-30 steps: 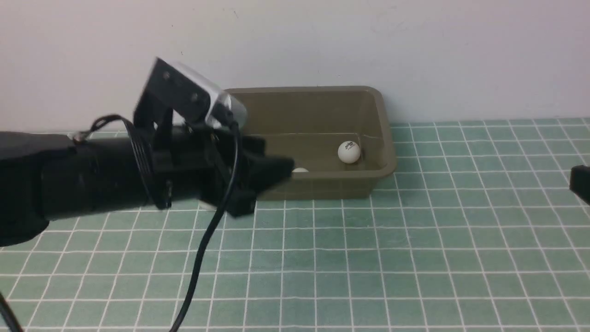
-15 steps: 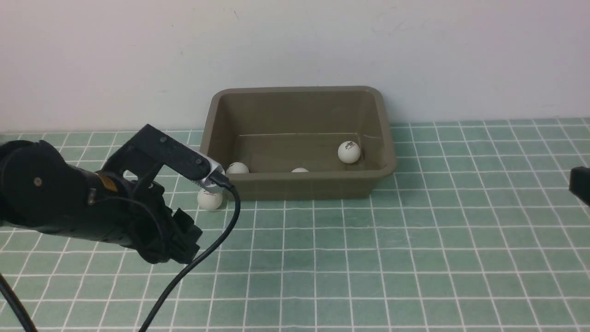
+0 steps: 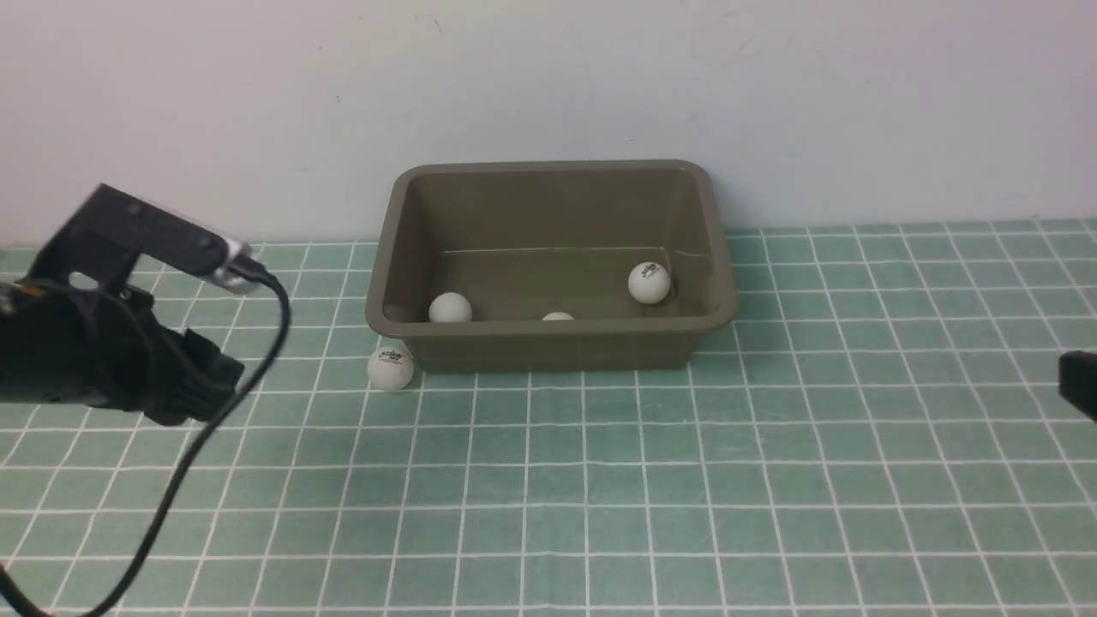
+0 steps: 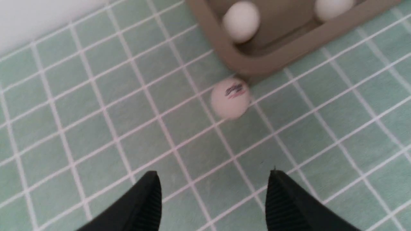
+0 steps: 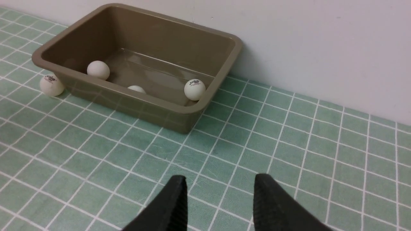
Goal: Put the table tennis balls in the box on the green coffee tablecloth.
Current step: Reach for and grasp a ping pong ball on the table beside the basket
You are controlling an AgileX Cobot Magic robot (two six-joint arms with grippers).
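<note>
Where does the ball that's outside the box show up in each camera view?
Front view: loose ball on the tablecloth, by the box's near left corner.
Left wrist view: loose ball ahead of the open left pincer, beside that corner.
Right wrist view: loose ball beside the same corner.
Shared landmark: that box corner.

The box (image 3: 548,347) backs onto the wall (image 3: 548,86), one ball (image 3: 390,368) sits just beside its front-left corner, and open tablecloth (image 3: 651,480) spreads in front and to its right.
</note>
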